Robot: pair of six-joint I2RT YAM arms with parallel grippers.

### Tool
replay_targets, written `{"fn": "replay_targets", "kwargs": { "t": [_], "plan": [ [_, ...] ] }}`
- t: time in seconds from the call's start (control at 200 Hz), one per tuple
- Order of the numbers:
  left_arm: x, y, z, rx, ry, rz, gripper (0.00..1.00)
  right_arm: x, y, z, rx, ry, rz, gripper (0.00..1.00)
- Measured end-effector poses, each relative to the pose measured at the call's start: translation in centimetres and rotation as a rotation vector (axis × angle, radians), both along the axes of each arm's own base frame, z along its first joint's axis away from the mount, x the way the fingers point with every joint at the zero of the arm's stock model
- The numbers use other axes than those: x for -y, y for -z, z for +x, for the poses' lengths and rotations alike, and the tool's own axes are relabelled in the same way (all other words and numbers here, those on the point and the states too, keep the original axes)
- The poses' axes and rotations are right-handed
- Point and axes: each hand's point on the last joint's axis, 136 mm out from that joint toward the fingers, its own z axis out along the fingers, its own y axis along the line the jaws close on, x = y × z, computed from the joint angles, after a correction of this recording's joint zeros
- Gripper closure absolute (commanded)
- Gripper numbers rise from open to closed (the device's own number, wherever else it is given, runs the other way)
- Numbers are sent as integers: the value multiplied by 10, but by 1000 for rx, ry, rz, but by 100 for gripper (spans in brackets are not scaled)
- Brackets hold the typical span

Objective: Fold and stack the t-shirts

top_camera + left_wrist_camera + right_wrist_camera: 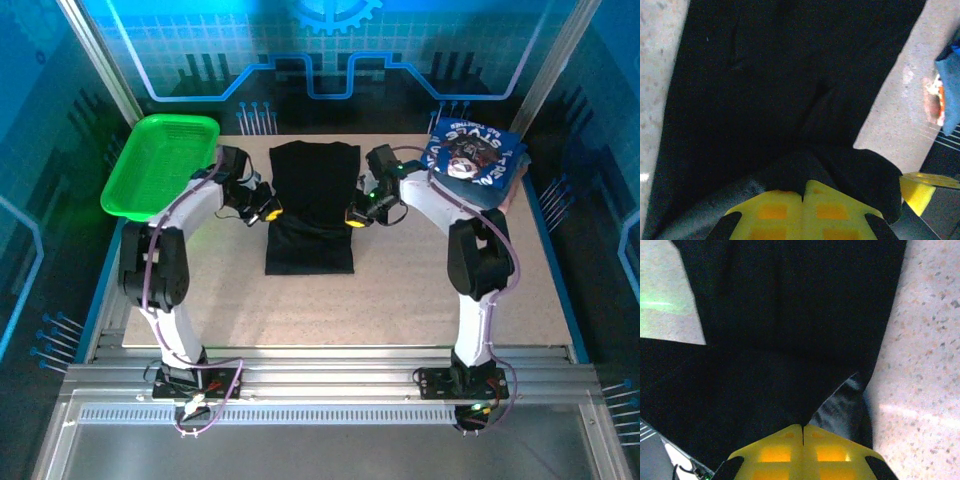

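Note:
The black t-shirt lies as a long narrow strip in the middle of the table. My left gripper is at its left edge, about halfway down, and my right gripper is at its right edge. In the left wrist view the yellow fingers are pressed together, with black fabric bunched at their tips. The right wrist view shows that gripper shut too, pinching a fold of the black cloth. Folded blue t-shirts with white lettering and a dark print are stacked at the back right.
A green plastic basket sits at the back left corner, partly over the table edge. Bare speckled tabletop spreads in front of the shirt and between the arms. Blue walls surround the table.

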Motion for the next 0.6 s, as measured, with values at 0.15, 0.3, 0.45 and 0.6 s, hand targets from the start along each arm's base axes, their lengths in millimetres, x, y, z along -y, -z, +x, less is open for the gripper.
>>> {"fn": "replay_targets", "kwargs": {
  "t": [0.15,0.3,0.45,0.6],
  "plan": [
    [1,29,22,-47,8,-18,92,-2,20,20,-30,6,-12,96],
    [-7,47,51,-78,-24,-66,57,-10,26,68,-28,70,61,53],
    [-26,-17,110,60,-107,-131,28,-6,-22,142,105,145,184,39],
    [-54,-136,136,329,-146,-149,15,29,-120,169,313,186,232,33]
  ]
}}
